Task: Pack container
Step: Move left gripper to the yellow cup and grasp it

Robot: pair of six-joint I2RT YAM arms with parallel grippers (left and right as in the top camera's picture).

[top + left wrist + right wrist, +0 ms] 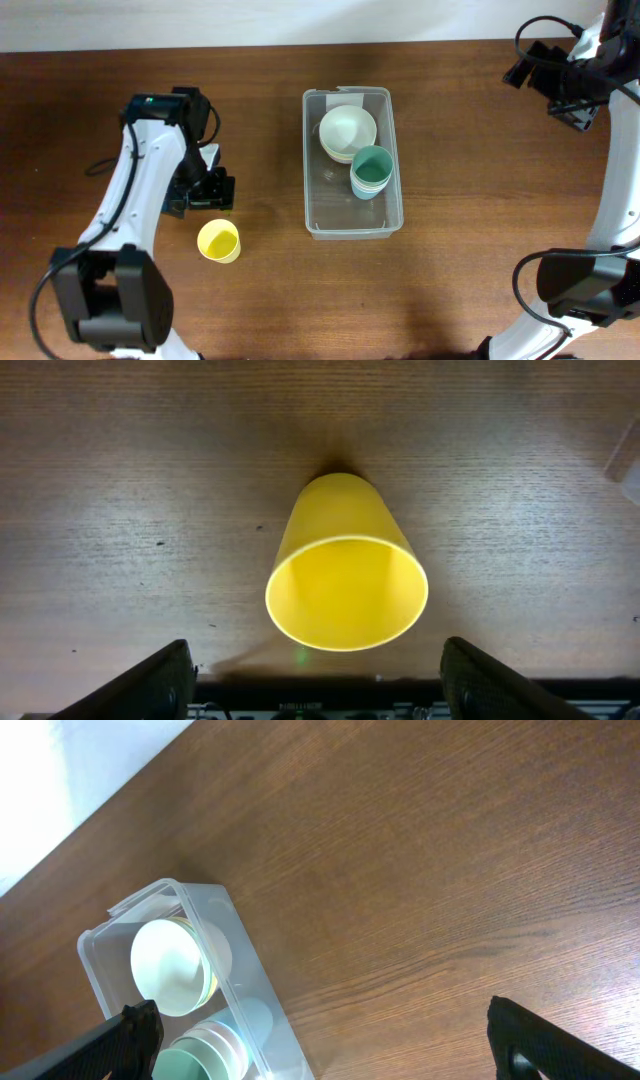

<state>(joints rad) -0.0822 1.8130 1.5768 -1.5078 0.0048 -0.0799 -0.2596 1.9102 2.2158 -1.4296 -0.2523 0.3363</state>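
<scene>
yellow cup [346,575], left pincer [316,660] seemingly spread

Robot lab setup, white left arm [135,195], white right arm [612,200], brown wooden table [470,300], pale wall [300,18]

The tabletop [470,150] is dark reddish-brown with fine wood grain, and a white strip [300,20] runs along its 12 o'clock edge. The container [306,170] is clear and colourless. Inside it, at 12 o'clock, is a pale whitish-mint bowl [347,126] with a yellowish rim showing under it. At 5 o'clock of the bowl is a teal-green cup [372,166]. At 8 o'clock of the container is a plain bright yellow cup [218,241]. The left arm [135,195] and right arm [612,190] are white with black joints. The left fingers [150,685] and right fingers [115,1045] are black.
</scene>
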